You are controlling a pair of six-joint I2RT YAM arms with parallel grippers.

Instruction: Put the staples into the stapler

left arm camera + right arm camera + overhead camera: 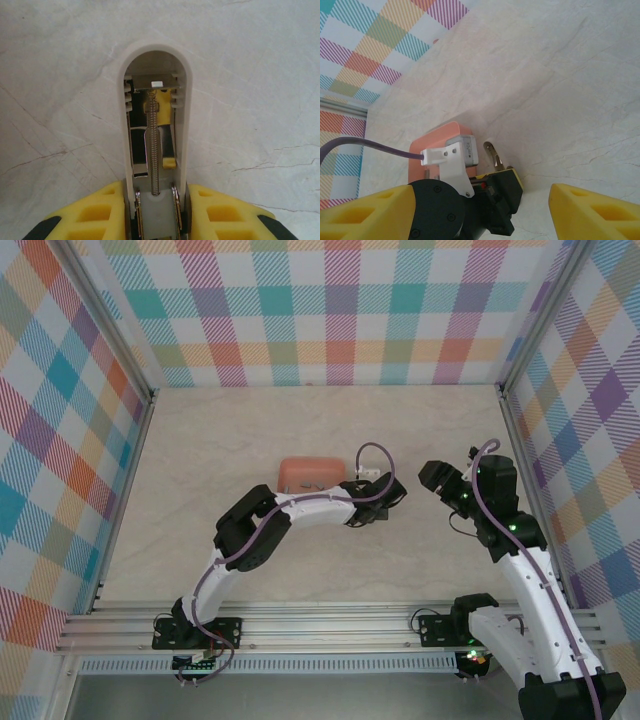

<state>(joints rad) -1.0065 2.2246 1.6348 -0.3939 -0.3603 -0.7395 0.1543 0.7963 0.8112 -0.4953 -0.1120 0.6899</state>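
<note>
Left gripper [157,206] clamped tight on the opened stapler [155,65], its channel bared for loading. The right gripper [480,200] hangs wide and empty, while the staples [311,483] apparently lie in the pink tray [290,468] alongside.

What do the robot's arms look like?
Both the left arm and the right arm have white shells with black joints. A purple cable runs along each. Their jaws are chunky yellow plastic with hollow pockets. Tiny green lights glow on the right one.

The left arm [305,508] and right arm [530,578] wear white shells, black joints, lilac cables [372,448] and chunky yellow fingers [100,215].
</note>
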